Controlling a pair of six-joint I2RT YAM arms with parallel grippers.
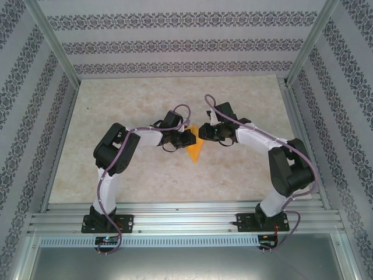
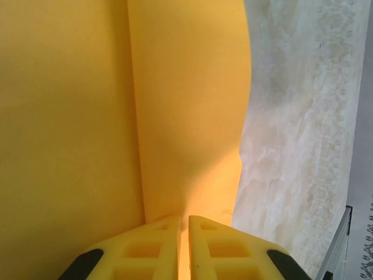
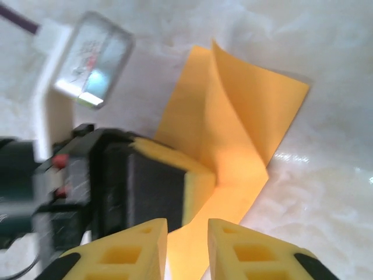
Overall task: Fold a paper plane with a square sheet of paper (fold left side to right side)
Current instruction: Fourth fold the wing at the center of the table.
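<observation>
Overhead, a pale marbled table (image 1: 145, 105) is seen, boxed in by patterned walls (image 1: 175, 23) and metal rails (image 1: 186, 219) at the near edge, with purple cables (image 1: 184, 107) looped along both arms. At the middle of the table the sheet of paper (image 1: 196, 150) is partly covered by the left gripper (image 1: 187, 139) and the right gripper (image 1: 205, 133), which are set almost nose to nose over its far end. In the right wrist view the sheet's left part is blocked by the left gripper's black and yellow finger, with a white camera mount (image 3: 87, 58) above it. The sheet's long axis is laid far to near, its sharp tip pointed at the arm bases. It is shown plain orange-yellow, unmarked, one flap raised and curled along a crease. The left jaws are pressed nearly together on top of the sheet; the right fingers (image 3: 239, 251) are held apart, the sheet visible in the gap
</observation>
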